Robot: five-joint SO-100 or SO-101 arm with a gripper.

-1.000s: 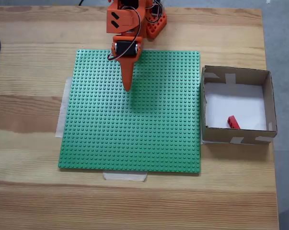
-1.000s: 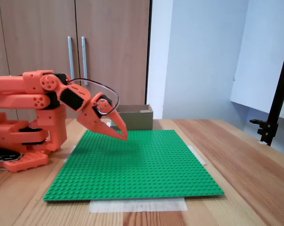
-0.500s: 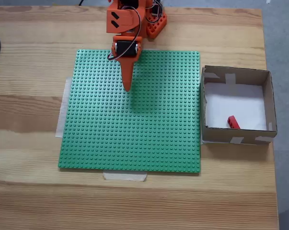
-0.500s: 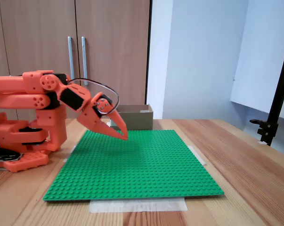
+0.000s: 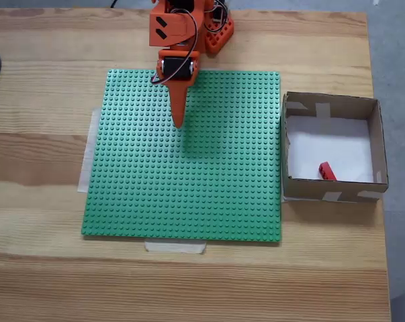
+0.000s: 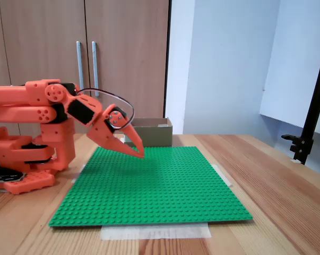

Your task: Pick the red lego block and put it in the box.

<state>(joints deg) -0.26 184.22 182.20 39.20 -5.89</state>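
The red lego block lies on the white floor of the box, near its front wall, in a fixed view from above. The box also shows at the back in a fixed view from the side. My orange gripper hangs over the upper middle of the green baseplate, far left of the box. Its fingers are closed to a point with nothing between them. From the side, the gripper tilts down, its tip just above the studs.
A large green studded baseplate covers the middle of the wooden table, taped down at its edges. The arm's base stands at the plate's far edge. A black stand rises at the right.
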